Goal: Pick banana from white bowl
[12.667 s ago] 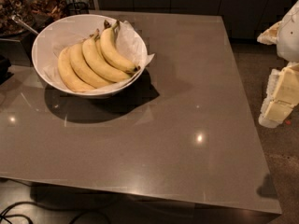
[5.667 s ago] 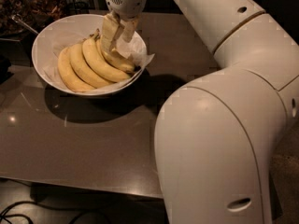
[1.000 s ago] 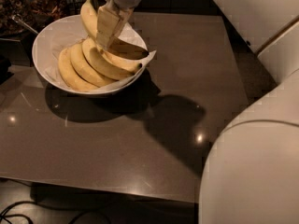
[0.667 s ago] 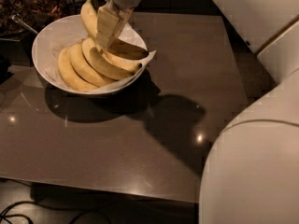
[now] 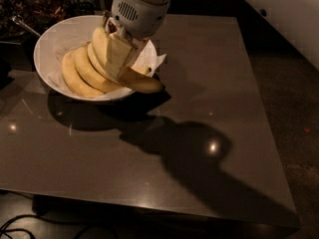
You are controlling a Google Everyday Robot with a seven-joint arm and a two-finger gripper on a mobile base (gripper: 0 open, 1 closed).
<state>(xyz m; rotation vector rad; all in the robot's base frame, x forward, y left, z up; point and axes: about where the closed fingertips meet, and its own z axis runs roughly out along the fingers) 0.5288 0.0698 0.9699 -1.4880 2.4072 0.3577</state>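
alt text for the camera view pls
The gripper holds the banana over the white bowl, clamped at mid-length. More bananas lie in the bowl, which sits at the far left of a dark table.

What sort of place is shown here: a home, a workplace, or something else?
Probably a kitchen or break area, though I cannot be sure: a white bowl of bananas stands on a dark polished table. The end effector, above the bowl, grips one banana.
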